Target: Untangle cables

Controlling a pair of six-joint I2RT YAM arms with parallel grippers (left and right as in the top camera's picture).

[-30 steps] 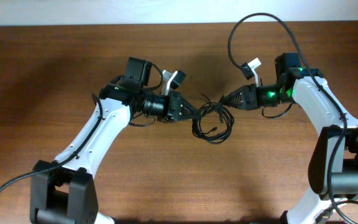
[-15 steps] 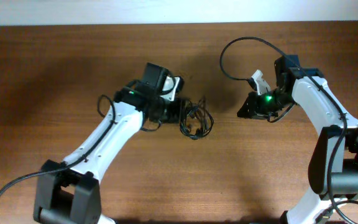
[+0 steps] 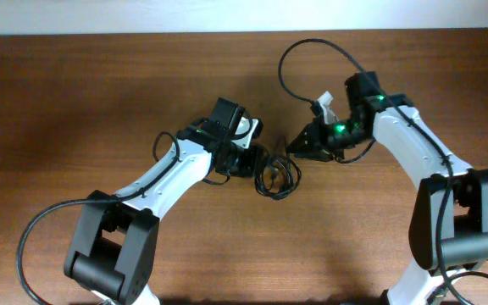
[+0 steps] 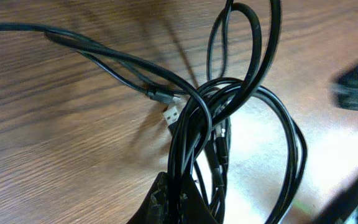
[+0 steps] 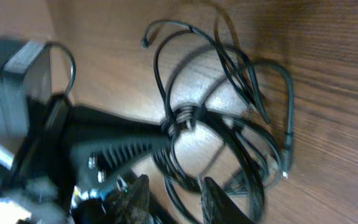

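Note:
The cables (image 3: 278, 175) are a bunch of thin black loops held above the wooden table, mid-frame. My left gripper (image 3: 259, 163) is shut on several strands at the bunch's left side. In the left wrist view its tips (image 4: 180, 200) pinch the strands, the loops (image 4: 241, 93) fan upward, and a bare silver plug (image 4: 171, 116) lies beside them. My right gripper (image 3: 292, 148) sits just upper right of the bunch. In the right wrist view it (image 5: 176, 196) is open, its fingers (image 5: 219, 199) straddling a few loose strands of the cables (image 5: 289, 118).
The right arm's own thick black cable (image 3: 299, 59) arcs up toward the table's far edge (image 3: 142, 34). Both arms angle in toward the middle, their grippers close together. The left gripper's dark body (image 5: 104, 137) fills the left of the right wrist view.
The left gripper has carried the bunch down. The right gripper let go, drew back, then came left to the bunch again with its jaws opening.

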